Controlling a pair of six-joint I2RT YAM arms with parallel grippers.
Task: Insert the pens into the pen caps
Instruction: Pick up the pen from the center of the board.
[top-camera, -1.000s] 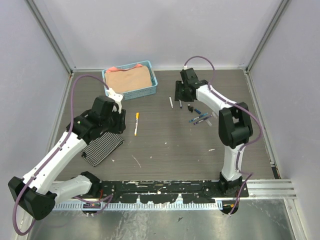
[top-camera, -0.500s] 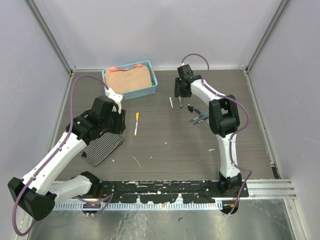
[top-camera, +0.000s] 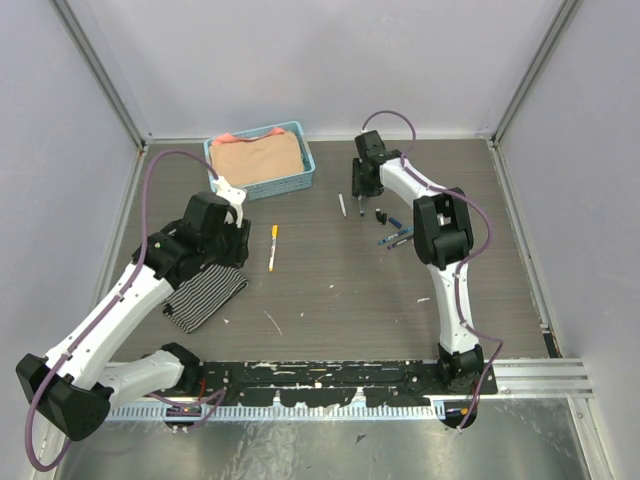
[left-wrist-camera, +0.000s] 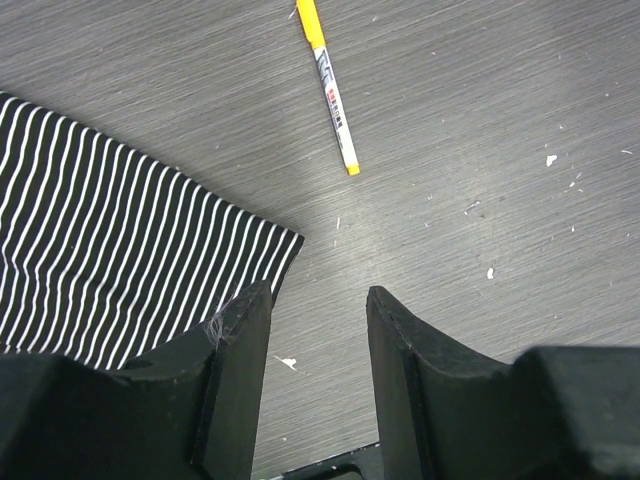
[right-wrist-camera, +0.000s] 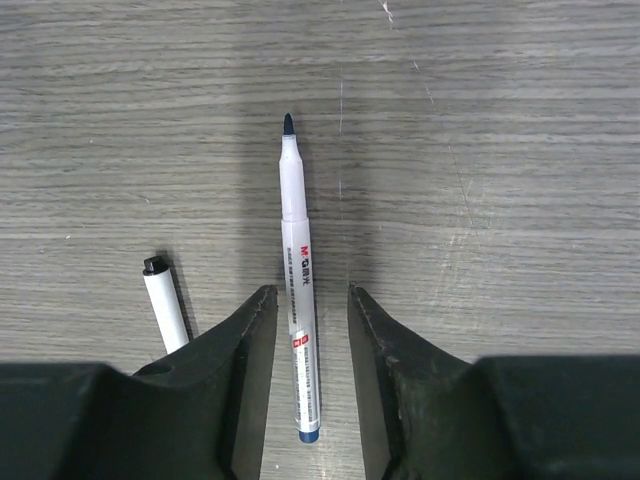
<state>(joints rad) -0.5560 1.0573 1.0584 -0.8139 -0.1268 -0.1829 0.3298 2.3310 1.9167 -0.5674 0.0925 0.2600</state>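
My right gripper (right-wrist-camera: 308, 292) is open, low over the table, its jaws standing on either side of a white pen (right-wrist-camera: 298, 270) with a dark tip and a blue end. A second white pen (right-wrist-camera: 166, 308) lies just left of it. In the top view the right gripper (top-camera: 359, 192) is at the far middle, over two white pens (top-camera: 342, 205). A black cap (top-camera: 380, 215) and a cluster of blue pens and caps (top-camera: 397, 238) lie to its right. A yellow-capped pen (left-wrist-camera: 331, 92) lies ahead of my open, empty left gripper (left-wrist-camera: 318, 300).
A blue basket (top-camera: 300, 182) holding pinkish cloth stands at the back left. A black-and-white striped cloth (top-camera: 205, 291) lies under the left arm, beside the left fingers (left-wrist-camera: 240, 340). Metal rails and walls bound the table.
My right arm has stretched farther back and slightly left, bringing its gripper down over the pens. The left arm has not moved.
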